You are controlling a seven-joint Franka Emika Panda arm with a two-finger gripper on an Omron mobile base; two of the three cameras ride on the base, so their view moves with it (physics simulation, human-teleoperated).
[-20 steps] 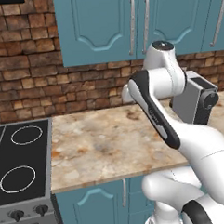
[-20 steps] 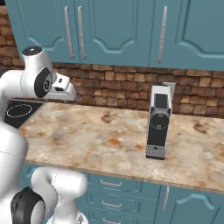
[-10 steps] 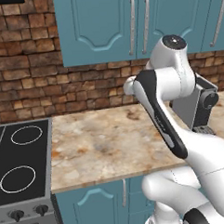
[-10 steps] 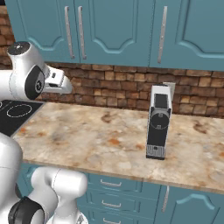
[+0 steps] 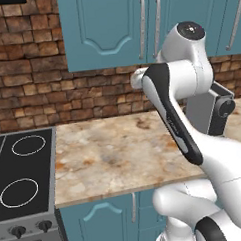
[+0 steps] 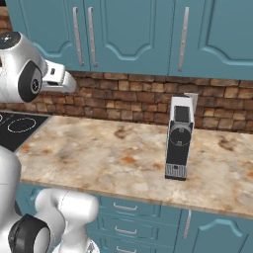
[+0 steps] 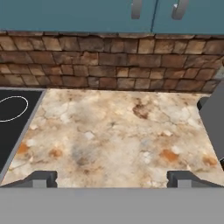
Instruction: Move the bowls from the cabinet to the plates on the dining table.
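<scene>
The cabinet (image 5: 107,28) hangs above the brick wall, its arched teal doors shut, and its silver bar handles (image 6: 83,35) meet at the door seam. The lower edge of the cabinet (image 7: 153,8) crosses the top of the hand view. The bowls are hidden. The plates and the dining table are out of view. My gripper (image 7: 111,178) is open, its dark fingertips (image 7: 41,178) wide apart with nothing between them. It hovers over the marble counter and looks toward the wall. The white hand (image 6: 57,79) sits just below the cabinet doors.
A marble counter (image 5: 119,152) runs beneath the cabinet. A black cooktop (image 5: 20,178) is at its left end. A dark coffee machine (image 6: 178,138) stands upright on the right of the counter, close to my arm in the left base view. Low teal drawers (image 6: 133,212) lie under the counter.
My arm has straightened upward, lifting the hand slightly higher, just under the wall cabinet doors. The gripper has stayed open. Nothing on the counter has moved.
</scene>
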